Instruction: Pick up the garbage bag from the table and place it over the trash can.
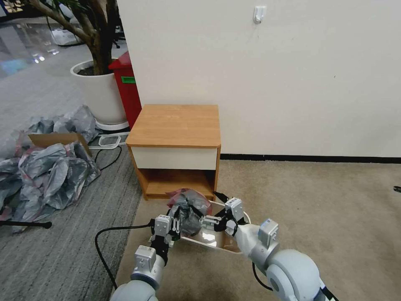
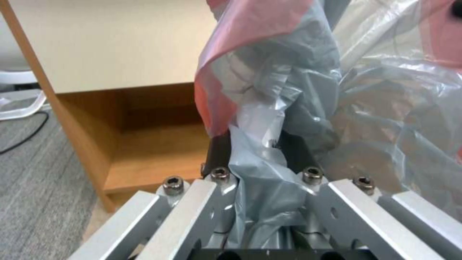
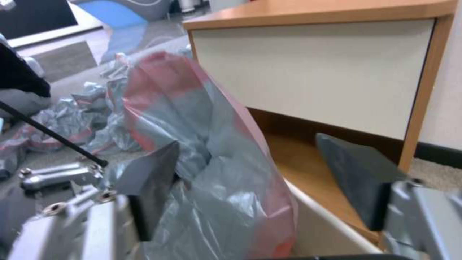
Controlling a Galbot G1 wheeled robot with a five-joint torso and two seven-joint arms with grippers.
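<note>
The garbage bag (image 1: 190, 209), crinkly silver-grey with a pink rim, hangs bunched just above the cream trash can (image 1: 232, 247), which stands on the carpet in front of the table (image 1: 175, 125). My left gripper (image 1: 178, 223) is shut on the bag; in the left wrist view its dark fingers (image 2: 219, 151) pinch a fold of the garbage bag (image 2: 269, 108). My right gripper (image 1: 209, 220) reaches in from the other side, open. In the right wrist view its fingers (image 3: 358, 180) stand wide apart, with the garbage bag (image 3: 216, 173) bulging against one of them and the trash can rim (image 3: 322, 224) below.
A heap of grey bags around a cardboard box (image 1: 50, 167) lies on the floor to the left. Behind it stand a white plant pot (image 1: 100, 92) and a red bin (image 1: 127, 88). A black cable (image 1: 104, 238) curls by my left arm. Open carpet (image 1: 326, 200) lies to the right.
</note>
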